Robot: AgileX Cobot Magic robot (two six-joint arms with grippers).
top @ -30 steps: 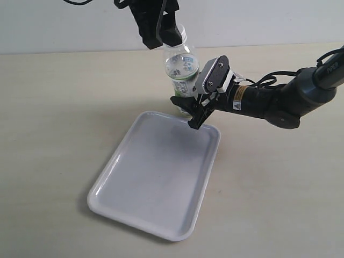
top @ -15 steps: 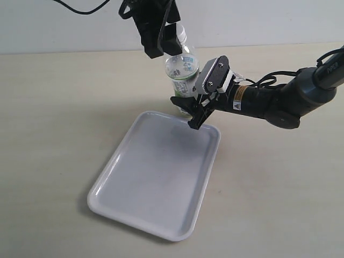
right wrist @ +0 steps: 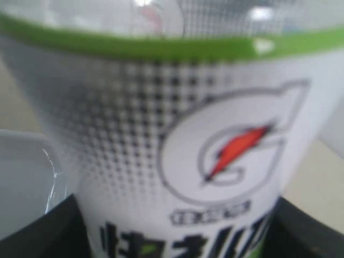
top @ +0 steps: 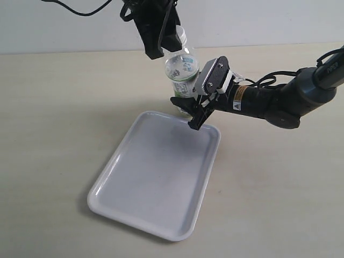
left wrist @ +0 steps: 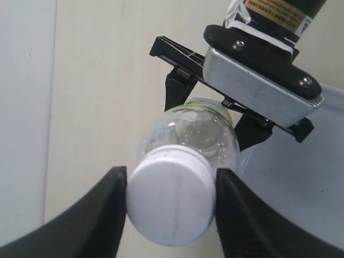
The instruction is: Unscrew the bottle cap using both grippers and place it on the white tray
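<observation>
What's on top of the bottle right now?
The bottle cap, on the bottle neck, with the left gripper fingers either side. They grip it; the thread beneath is covered.

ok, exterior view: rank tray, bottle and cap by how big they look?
1. white tray, by far the largest.
2. bottle.
3. bottle cap, smallest, and only partly visible.

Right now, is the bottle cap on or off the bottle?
On: the bottle cap sits atop the bottle, flanked by the left gripper.
</observation>
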